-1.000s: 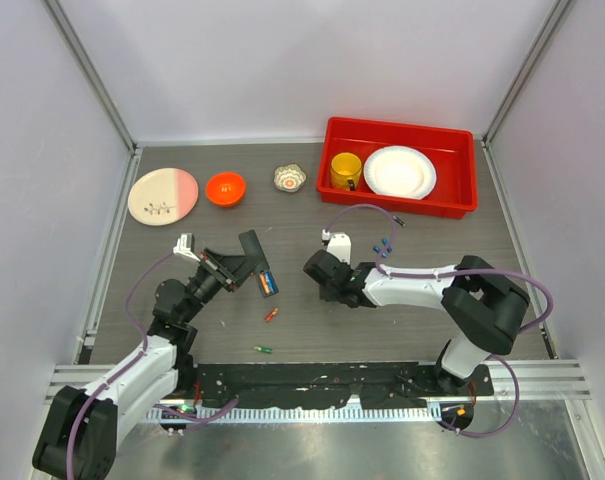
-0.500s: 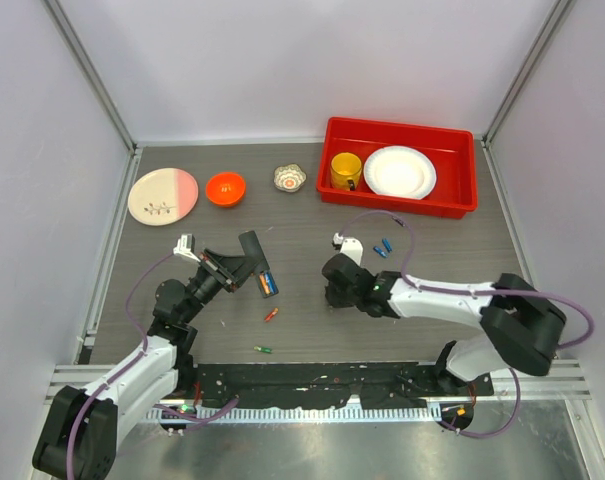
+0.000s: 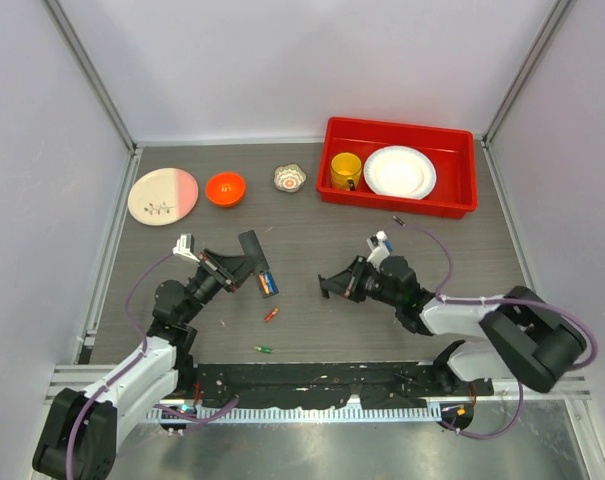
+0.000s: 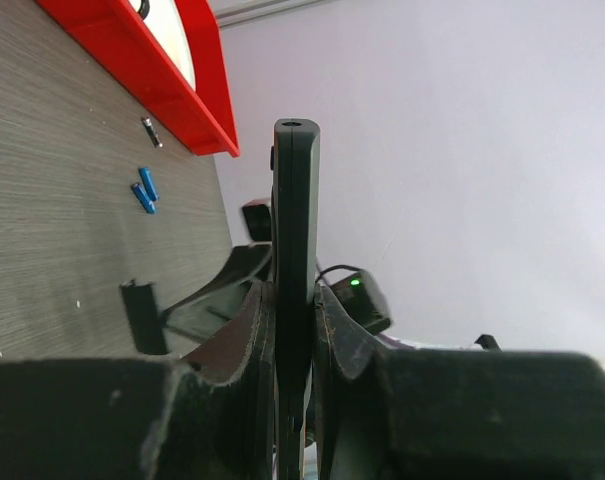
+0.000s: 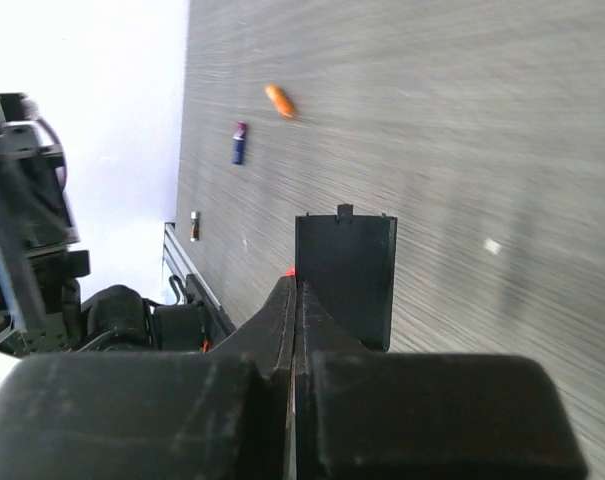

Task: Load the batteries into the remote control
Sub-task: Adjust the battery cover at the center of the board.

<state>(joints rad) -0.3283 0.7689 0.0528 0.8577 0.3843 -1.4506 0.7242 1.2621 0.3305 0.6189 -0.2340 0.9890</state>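
The slim black remote control [image 3: 250, 243] is held edge-up left of centre, pinched in the left hand [image 3: 234, 266]. Its near end shows orange and blue batteries [image 3: 267, 284] seated inside. The right hand [image 3: 347, 284] pinches a small black cover [image 3: 329, 288]. A red battery [image 3: 271, 315] and a green battery [image 3: 263, 349] lie loose on the tabletop [image 3: 312, 220], nearer.

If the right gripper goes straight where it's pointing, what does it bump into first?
Probably the remote control held in the left gripper. The right gripper, holding a small black cover, points left toward it; height is unclear, so it might pass.
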